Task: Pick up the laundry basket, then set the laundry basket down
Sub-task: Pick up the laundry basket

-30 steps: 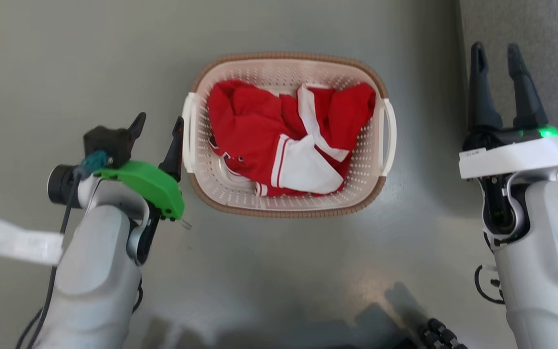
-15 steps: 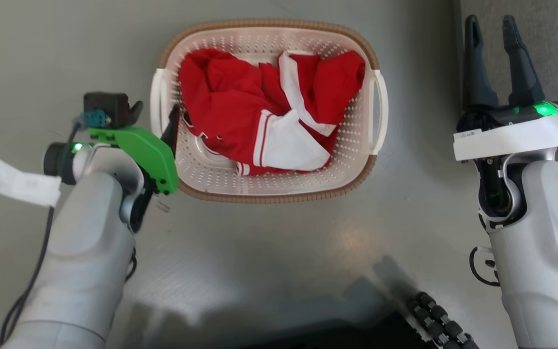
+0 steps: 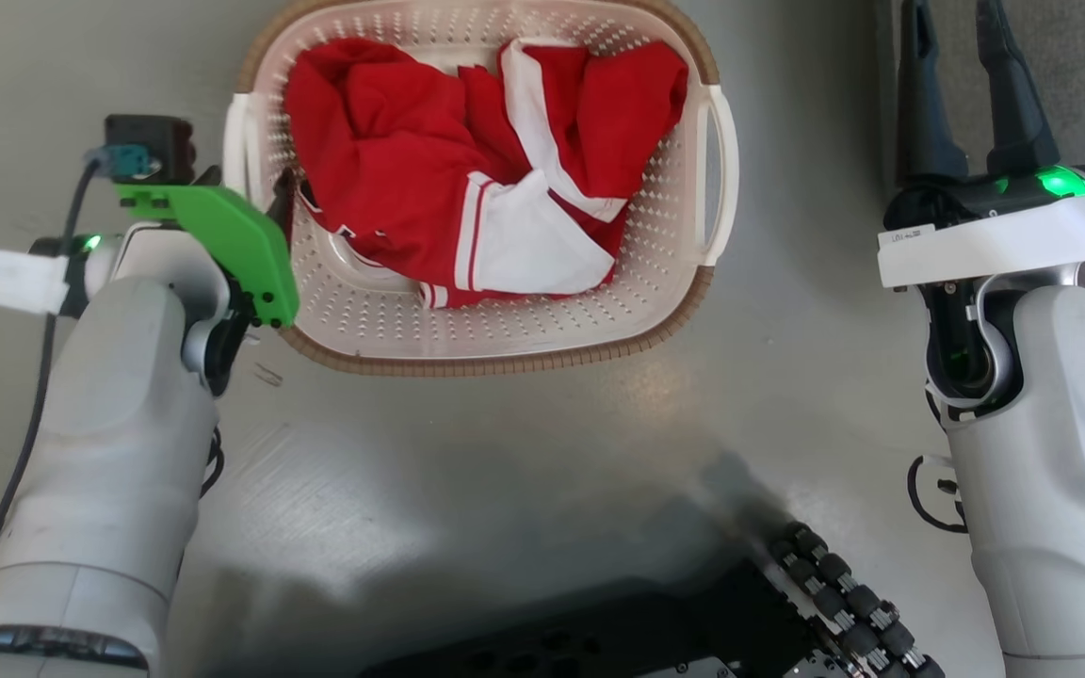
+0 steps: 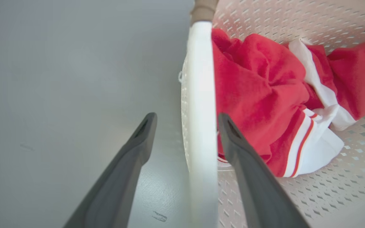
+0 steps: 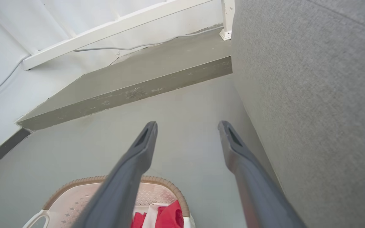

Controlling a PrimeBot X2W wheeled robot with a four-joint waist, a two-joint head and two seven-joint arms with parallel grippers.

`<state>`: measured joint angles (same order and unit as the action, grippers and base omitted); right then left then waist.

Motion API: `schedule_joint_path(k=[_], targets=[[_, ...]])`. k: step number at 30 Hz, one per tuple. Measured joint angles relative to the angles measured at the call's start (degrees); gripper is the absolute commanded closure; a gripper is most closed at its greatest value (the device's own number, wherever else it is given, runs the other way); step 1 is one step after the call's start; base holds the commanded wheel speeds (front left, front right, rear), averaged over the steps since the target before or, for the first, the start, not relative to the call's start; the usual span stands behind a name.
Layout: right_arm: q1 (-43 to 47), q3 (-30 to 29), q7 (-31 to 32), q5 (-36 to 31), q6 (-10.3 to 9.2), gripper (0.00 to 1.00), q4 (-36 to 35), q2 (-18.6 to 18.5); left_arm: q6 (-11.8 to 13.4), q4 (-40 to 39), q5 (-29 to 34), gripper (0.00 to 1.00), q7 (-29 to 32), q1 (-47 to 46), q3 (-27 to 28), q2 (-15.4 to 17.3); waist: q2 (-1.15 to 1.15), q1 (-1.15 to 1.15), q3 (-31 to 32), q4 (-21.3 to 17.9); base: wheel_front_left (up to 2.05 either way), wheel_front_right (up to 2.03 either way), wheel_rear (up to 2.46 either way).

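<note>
The laundry basket (image 3: 505,363), cream perforated plastic with a brown rim, sits on the grey floor holding a red and white garment (image 3: 429,179). My left gripper (image 3: 246,184) is open at its left loop handle (image 3: 236,141). In the left wrist view the left gripper (image 4: 187,117) straddles that white handle (image 4: 200,95), with one finger outside the laundry basket (image 4: 296,19) and one inside against the garment (image 4: 258,95). My right gripper (image 3: 955,38) stands open and empty, well to the right of the right handle (image 3: 726,169). In the right wrist view the right gripper (image 5: 187,125) points over the floor, with the basket (image 5: 169,185) low in view.
A grey upholstered surface (image 5: 312,95) rises close on the right of my right gripper. A low grey step (image 5: 131,85) and a white wall lie beyond the basket. My dark base (image 3: 646,631) shows at the bottom of the head view.
The head camera has moved, so the whole picture shifted. My left gripper has gone from just outside the basket's left handle to straddling it. The right gripper stays open.
</note>
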<state>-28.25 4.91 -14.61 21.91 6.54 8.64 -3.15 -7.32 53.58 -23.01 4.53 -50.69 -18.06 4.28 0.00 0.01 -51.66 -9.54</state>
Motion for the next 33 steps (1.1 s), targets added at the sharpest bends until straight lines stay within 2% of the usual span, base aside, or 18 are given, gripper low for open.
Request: schedule_joint_path(k=[5, 6, 7, 8, 9, 10, 12, 13, 18, 25, 33], targets=[[-0.6, -0.3, 0.0, 0.0, 0.0, 0.0, 0.1, 0.0, 0.0, 1.8, -0.5, 0.0, 0.5, -1.2, -1.0, -0.7, 0.0, 0.0, -1.3, -0.6, 0.0, 0.0, 0.0], [-0.7, -0.3, 0.0, 0.1, 0.01, 0.0, 0.1, 0.0, 0.0, 2.1, -0.5, 0.09, 0.5, -1.3, -1.1, -0.7, 0.0, 0.0, -1.4, -0.7, 0.0, 0.0, 0.0], [-0.8, -0.2, 0.0, 0.2, 0.01, 0.0, 0.2, 0.0, 0.0, 2.5, -0.7, 0.09, 0.5, -1.5, -1.0, -0.7, 0.0, 0.0, -1.5, -0.7, 0.0, 0.0, 0.0], [-0.8, -0.1, 0.0, 0.5, 0.01, 0.0, 0.2, 0.1, 0.0, 3.0, -0.9, 0.24, 0.5, -1.8, -0.9, -0.7, 0.0, 0.0, -1.5, -0.7, 0.0, 0.0, 0.0], [-0.8, -0.1, 0.0, 0.9, 0.01, 0.0, 0.2, 0.1, 0.0, 3.4, -1.0, 0.52, 0.5, -2.2, -0.8, -0.7, 0.0, 0.0, -1.5, -0.7, 0.0, 0.0, 0.0], [-0.9, 0.1, 0.0, 1.3, 0.01, 0.0, 0.2, 0.1, 0.0, 3.7, -1.0, 0.62, 0.5, -2.4, -0.7, -0.7, 0.0, 0.0, -1.5, -0.7, 0.0, 0.0, 0.0], [-1.0, 0.2, 0.0, 1.8, 0.01, 0.0, 0.3, 0.1, 0.0, 4.4, -1.3, 0.92, 0.4, -3.0, -0.6, -0.7, 0.0, 0.0, -1.5, -0.7, 0.0, 0.0, 0.0], [-1.0, 0.3, 0.0, 2.0, 0.01, 0.0, 0.4, 0.1, 0.0, 4.6, -1.6, 1.0, 0.0, -3.1, -0.6, -0.7, 0.0, 0.0, -1.4, -0.7, 0.0, 0.0, 0.0], [-1.0, 0.3, 0.0, 2.4, 0.02, 0.0, 0.7, 0.1, 0.0, 6.5, -2.7, 1.0, -0.8, -3.2, -0.1, -1.1, 0.0, 0.0, -0.7, -0.7, 0.0, 0.0, 0.0], [-1.0, 0.4, 0.0, 2.4, 0.18, 0.0, 1.0, 0.1, 0.1, 8.8, -6.2, 1.0, -3.2, -3.3, 3.2, -1.6, 0.0, 0.0, 0.7, -0.3, 0.0, 0.0, 0.0], [-1.0, 1.0, 0.0, 2.8, 0.19, 0.0, 1.1, 0.1, 1.3, 10.7, -9.1, 1.0, -5.6, -3.3, 5.1, -2.2, 0.0, 0.0, 1.1, 0.1, 0.0, 0.0, 0.0]])
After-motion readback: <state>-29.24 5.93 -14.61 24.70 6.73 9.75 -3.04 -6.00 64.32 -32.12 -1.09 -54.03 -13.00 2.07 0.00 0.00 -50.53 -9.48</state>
